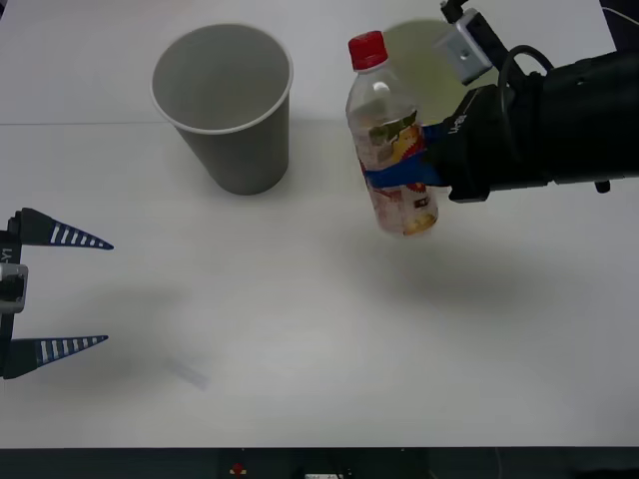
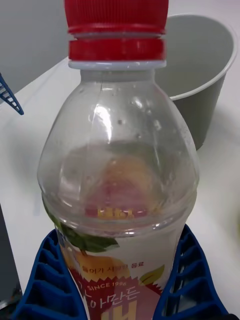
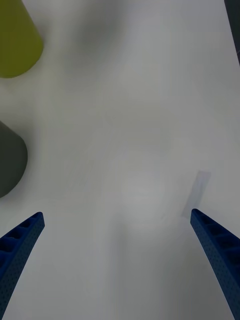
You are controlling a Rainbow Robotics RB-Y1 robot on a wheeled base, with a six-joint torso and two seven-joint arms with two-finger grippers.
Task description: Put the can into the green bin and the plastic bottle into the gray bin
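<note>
Blue ribbed fingers (image 2: 47, 280) of the right gripper (image 1: 424, 160) press against both sides of the plastic bottle (image 1: 391, 150), closed on its label just below the shoulder. From the right wrist camera the bottle stands very close, its red cap (image 2: 116, 31) uppermost and its clear upper half looking empty, with printed fruit and lettering on the label between the fingers. Beyond the cap sits the gray bin (image 2: 205, 75), its open mouth turned toward the lens.

Seen from the front, the bottle hangs above the table (image 1: 300, 329), lifted off the surface and nearly upright with the cap leaning slightly left. It is right of the gray bin (image 1: 228, 105) and apart from it, toward the far side of the table. The right arm reaches in from the right edge, its black wrist level and the fingers pointing left. Behind the bottle and the wrist, the pale inside of the green bin (image 1: 424, 60) peeks out near the far right of the table.

Near the left edge, the left gripper (image 1: 60, 289) waits with its two fingers spread wide, holding nothing and pointing right. Its wrist camera looks over bare table between the fingertips (image 3: 22, 235), with the yellow-green wall of the green bin (image 3: 17, 42) and the gray bin's side (image 3: 10, 160) farther off.
</note>
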